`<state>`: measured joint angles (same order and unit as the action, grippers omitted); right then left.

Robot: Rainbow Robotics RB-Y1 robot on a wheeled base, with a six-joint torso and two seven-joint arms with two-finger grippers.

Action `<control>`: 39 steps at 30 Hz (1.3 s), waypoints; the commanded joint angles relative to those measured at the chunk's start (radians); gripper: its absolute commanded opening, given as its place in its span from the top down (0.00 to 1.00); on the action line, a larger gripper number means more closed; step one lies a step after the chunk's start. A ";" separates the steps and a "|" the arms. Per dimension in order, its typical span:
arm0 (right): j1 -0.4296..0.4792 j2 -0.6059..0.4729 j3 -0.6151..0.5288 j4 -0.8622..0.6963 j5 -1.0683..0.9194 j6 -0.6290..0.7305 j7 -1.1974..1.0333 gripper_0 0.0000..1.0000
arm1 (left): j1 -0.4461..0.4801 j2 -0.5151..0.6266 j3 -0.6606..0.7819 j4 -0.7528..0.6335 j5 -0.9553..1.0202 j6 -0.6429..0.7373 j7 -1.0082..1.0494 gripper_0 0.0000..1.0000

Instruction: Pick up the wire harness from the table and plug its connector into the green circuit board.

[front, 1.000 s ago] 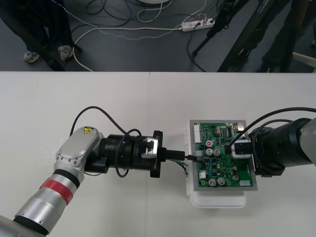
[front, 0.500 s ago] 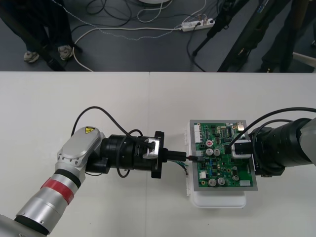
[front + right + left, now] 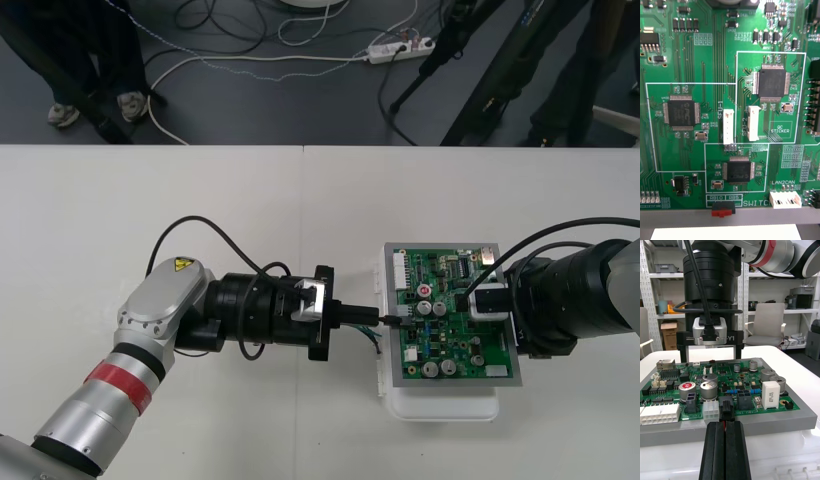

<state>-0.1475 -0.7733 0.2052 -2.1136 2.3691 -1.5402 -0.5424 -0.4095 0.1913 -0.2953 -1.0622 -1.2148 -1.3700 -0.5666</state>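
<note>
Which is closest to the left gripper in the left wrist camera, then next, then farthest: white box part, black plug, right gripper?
1. black plug, at the left gripper's fingertips.
2. white box part, farther along the board.
3. right gripper, at its far edge.

Glossy green circuit board [image 3: 733,377], smooth white plastic base [image 3: 775,452], matt black plastic plug [image 3: 725,408].

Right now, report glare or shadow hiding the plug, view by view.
Left wrist view: even light, the black plug plain just beyond the left gripper's shut fingertips. Front view: no glare, but the plug merges with black fingers at the green circuit board's left edge. Right wrist view: board evenly lit, glare-free.
</note>
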 commanded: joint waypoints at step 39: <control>-0.026 0.003 0.008 -0.023 0.009 0.008 0.038 0.00 | -0.038 -0.050 -0.039 -0.015 0.023 0.060 -0.035 1.00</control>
<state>-0.1475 -0.7733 0.2052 -2.1135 2.3753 -1.5403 -0.5424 -0.4095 0.1828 -0.3050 -1.0594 -1.2148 -1.3536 -0.5666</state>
